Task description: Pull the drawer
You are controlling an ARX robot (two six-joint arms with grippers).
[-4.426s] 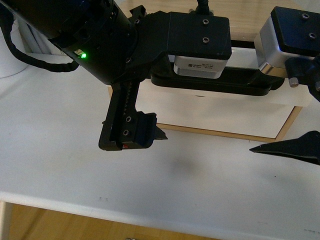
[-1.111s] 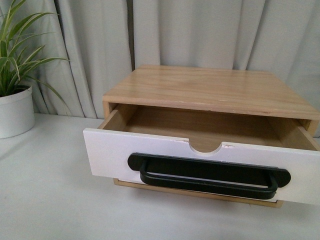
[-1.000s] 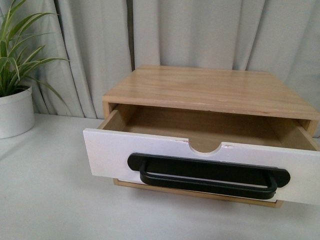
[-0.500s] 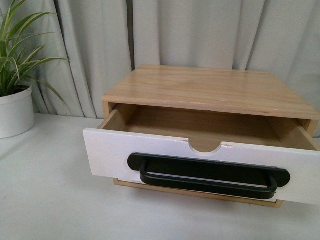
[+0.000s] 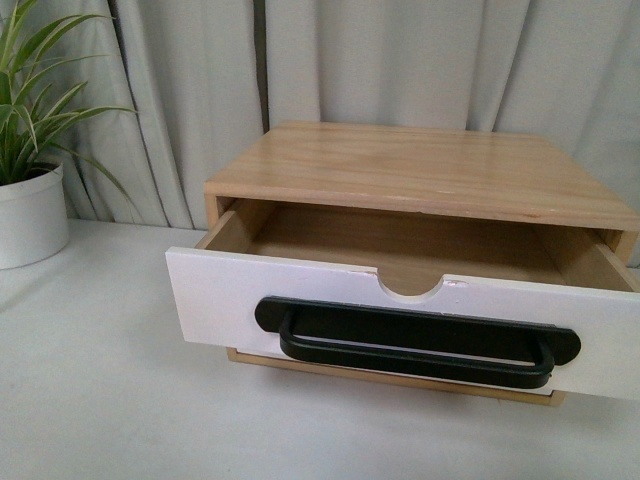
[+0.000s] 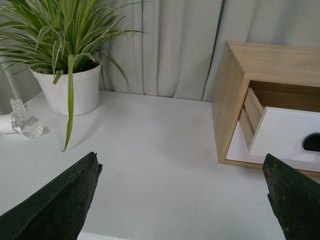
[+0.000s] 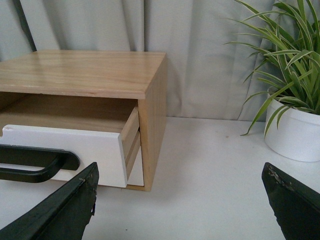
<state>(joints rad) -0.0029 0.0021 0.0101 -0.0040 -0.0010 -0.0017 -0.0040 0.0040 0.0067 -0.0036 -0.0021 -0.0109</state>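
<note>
Front view: the cabinet sits mid-table, its drawer pulled partly out toward the near edge, handle untouched. Both claws, the left gripper and right gripper, hang wide open and well clear, suggesting the pull is done.

Home-like room, curtains, potted plant, white table

Soft, even daylight fills all views; the drawer casts a faint shadow beneath itself on the white bench, mild sheen above it, focus slightly soft
</note>
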